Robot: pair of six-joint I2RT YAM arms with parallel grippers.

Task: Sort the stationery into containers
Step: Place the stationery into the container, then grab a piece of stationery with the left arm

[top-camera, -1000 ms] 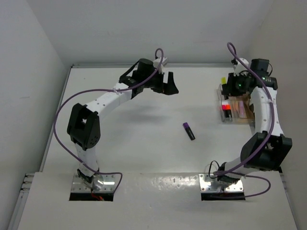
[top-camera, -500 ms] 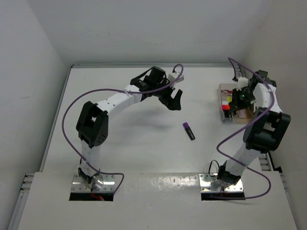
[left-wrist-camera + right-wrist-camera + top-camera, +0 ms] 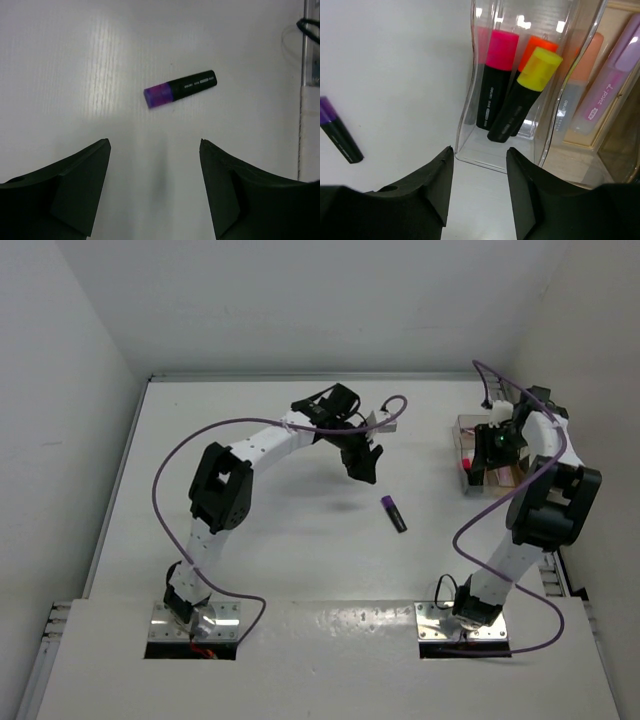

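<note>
A black highlighter with a purple cap [image 3: 393, 513] lies alone on the white table; it also shows in the left wrist view [image 3: 180, 88] and at the left edge of the right wrist view [image 3: 340, 132]. My left gripper [image 3: 362, 466] hangs open and empty just up-left of it. A clear shallow tray [image 3: 470, 107] at the right holds pink-capped [image 3: 495, 77], orange-capped [image 3: 535, 47] and yellow-capped [image 3: 522, 95] highlighters. My right gripper [image 3: 479, 150] is open and empty just above the tray's near end [image 3: 468, 465].
Beside the clear tray stands a second container [image 3: 615, 130] with a pale lilac marker [image 3: 610, 85] and a peach-capped marker [image 3: 580, 87]. The table's right edge and the side wall are close behind the containers.
My left arm has swung right and toward the purple-capped highlighter. My right arm has folded in, its gripper now low at the clear tray.
</note>
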